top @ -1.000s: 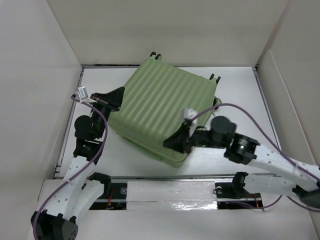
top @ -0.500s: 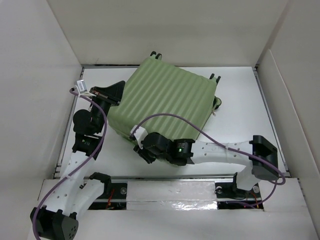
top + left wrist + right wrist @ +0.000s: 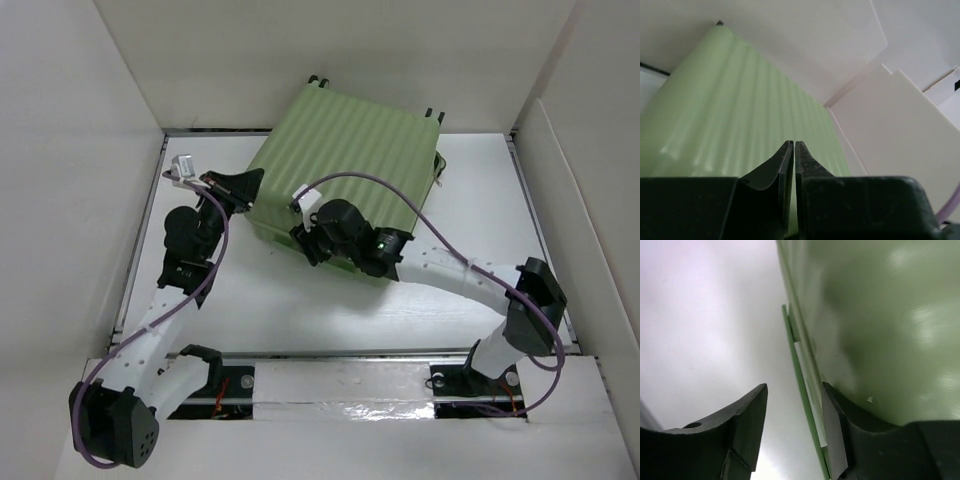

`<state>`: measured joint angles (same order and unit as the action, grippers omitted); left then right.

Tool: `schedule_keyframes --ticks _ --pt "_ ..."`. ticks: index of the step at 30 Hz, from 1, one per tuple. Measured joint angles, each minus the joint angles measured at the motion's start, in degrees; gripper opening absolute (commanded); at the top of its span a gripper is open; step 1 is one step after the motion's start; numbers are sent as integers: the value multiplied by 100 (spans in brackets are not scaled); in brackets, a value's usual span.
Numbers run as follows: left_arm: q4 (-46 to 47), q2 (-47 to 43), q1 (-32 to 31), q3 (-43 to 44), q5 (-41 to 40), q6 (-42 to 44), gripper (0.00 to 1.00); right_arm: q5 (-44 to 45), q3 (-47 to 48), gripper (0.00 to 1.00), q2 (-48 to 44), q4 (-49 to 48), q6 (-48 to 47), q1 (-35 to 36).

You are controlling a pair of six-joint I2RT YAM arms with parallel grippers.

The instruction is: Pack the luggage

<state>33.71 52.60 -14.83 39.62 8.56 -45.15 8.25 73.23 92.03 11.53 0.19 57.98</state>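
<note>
The luggage [image 3: 345, 165] had slid farther across the surface [image 3: 330, 310]. The right claw [image 3: 792, 390] had swung to its near-left corner, jaws parted astride the seam lip [image 3: 799, 375]. The left claw [image 3: 792, 146], closed and empty, stood at its left side. Gripping the lip squarely would probably serve best.

This is a robotics lab, set up as a closed test cell. A white table [image 3: 300, 310] is boxed in along its left, far and right edges by plain white panels [image 3: 330, 60]. Two white-and-black robot arms [image 3: 450, 272] are bolted to a metal rail [image 3: 340, 385] at its near edge, and purple cables [image 3: 345, 177] loop loosely off them.
</note>
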Motion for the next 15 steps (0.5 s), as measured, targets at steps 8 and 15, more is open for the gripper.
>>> schedule_keyframes --ticks 8,15 --pt "-144 -448 -348 -949 531 256 0 -901 -1056 13 -2116 -457 -188 -131" --pt "-765 31 -3722 -1043 -1292 857 24 -1099 -3353 0 -4968 -1419 116 -1716"
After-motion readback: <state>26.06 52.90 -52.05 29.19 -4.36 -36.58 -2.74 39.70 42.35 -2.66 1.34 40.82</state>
